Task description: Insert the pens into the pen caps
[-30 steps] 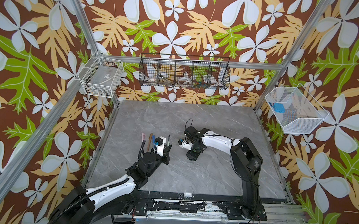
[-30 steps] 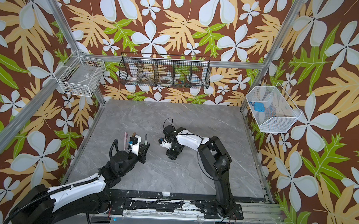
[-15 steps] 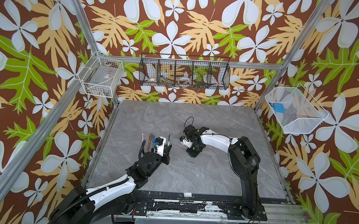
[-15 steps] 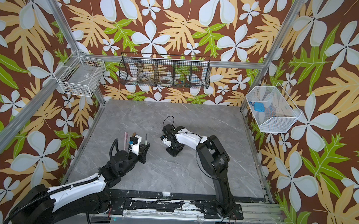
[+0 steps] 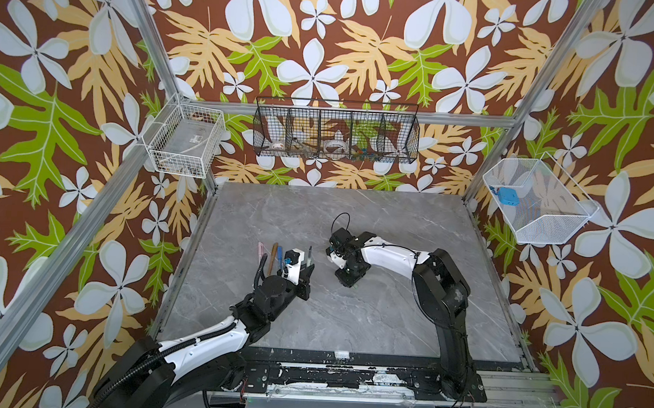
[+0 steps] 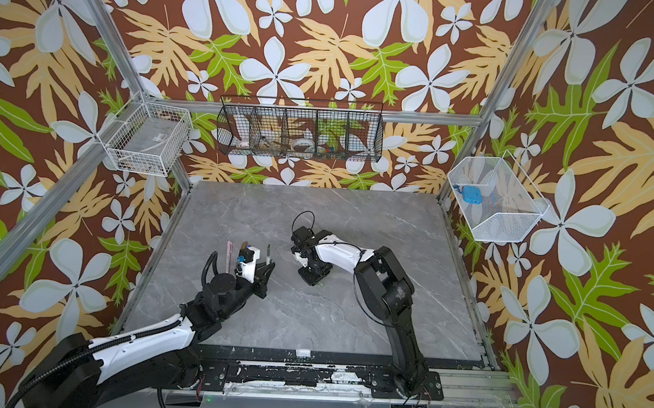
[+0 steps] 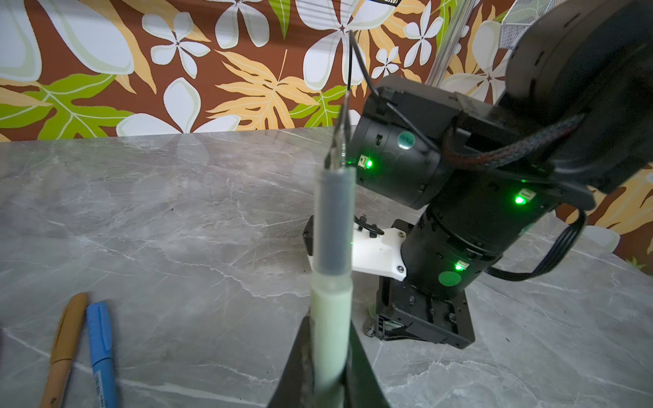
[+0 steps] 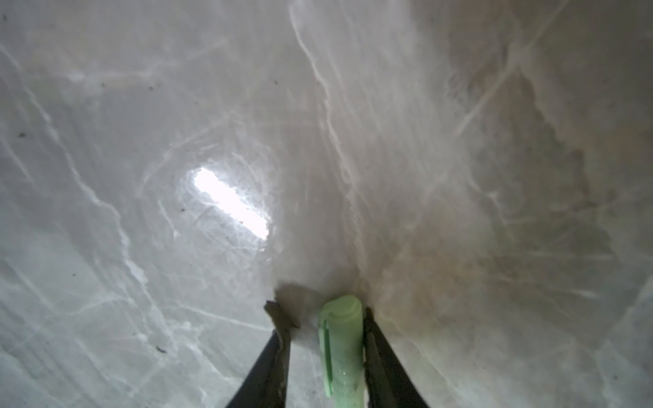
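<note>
— Grey marble worktop (image 5: 388, 321) inside an aluminium frame, walled with brown wallpaper (image 5: 325, 42) of white flowers and green leaves. Anything hanging there?

— Black wire basket (image 5: 336, 131) on the far wall, its odds and ends too small to name. White wire basket (image 5: 184, 145) at the far left corner. White mesh basket (image 5: 537, 221) on the right wall, holding a blue item (image 5: 506, 195).

— And on the left?

— Left tool (image 7: 330, 332) pressed onto the grey-green pen (image 7: 334, 247), holding it upright, dark tip up, left of centre in both top views. Just left of it, flat on the worktop and side by side: pink pen (image 5: 261, 252), brown pen (image 5: 274, 250), blue pen (image 7: 100, 349). Blue one partly hidden behind the left wrist camera (image 5: 294, 256) in a top view.

— Right side?

— Right tool (image 8: 318, 312) pointed down at the worktop near the centre, spread around the light green cap (image 8: 342, 346): one finger (image 8: 381, 353) against it, a gap to the other. From above, barely a green speck, covered by the right arm's wrist (image 5: 353, 266). Behind the pen in the left wrist view, the same black wrist, dotted with green lights, hiding that tool's tips.

— Any writing?

— Dark print on the blue pen's barrel, too blurred to read. Round green stickers (image 7: 448, 279) on the wrist, lettering not legible.
</note>
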{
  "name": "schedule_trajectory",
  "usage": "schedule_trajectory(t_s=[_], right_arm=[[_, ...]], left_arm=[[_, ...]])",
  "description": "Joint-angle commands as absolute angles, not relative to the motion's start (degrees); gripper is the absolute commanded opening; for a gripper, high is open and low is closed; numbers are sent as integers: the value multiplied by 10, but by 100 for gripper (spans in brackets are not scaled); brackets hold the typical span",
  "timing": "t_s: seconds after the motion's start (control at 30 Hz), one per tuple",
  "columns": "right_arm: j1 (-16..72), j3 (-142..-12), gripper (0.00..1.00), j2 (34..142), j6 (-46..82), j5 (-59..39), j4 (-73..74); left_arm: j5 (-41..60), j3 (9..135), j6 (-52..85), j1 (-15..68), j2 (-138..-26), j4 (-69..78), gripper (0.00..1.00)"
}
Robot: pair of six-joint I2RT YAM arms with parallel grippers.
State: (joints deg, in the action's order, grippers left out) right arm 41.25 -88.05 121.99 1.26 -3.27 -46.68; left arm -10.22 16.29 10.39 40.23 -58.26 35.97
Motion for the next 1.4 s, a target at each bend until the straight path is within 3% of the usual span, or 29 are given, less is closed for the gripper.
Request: schedule_trajectory(t_s=[0.0, 0.2, 0.43, 0.6, 0.93, 1.17, 1.37], right_arm=[[414, -864, 34, 1239, 8, -45, -497], [414, -852, 30, 1243, -4, -20, -514], [414, -853, 15, 1233, 7, -28, -488], [413, -823, 7, 1177, 30, -46, -393], [408, -697, 4, 1030, 82, -62, -188], [398, -686, 6, 1000, 89, -42, -198], [396, -660, 6, 937, 105, -48, -126]], left_arm=[[-103, 167, 102, 403, -580, 368, 0], [-101, 166, 101, 403, -580, 367, 0], [-98, 168, 102, 403, -583, 368, 0], [-97, 167, 103, 403, -583, 369, 0], [-79, 160, 105, 403, -591, 390, 0], [-66, 164, 107, 403, -599, 393, 0], [-53, 166, 106, 403, -604, 394, 0]])
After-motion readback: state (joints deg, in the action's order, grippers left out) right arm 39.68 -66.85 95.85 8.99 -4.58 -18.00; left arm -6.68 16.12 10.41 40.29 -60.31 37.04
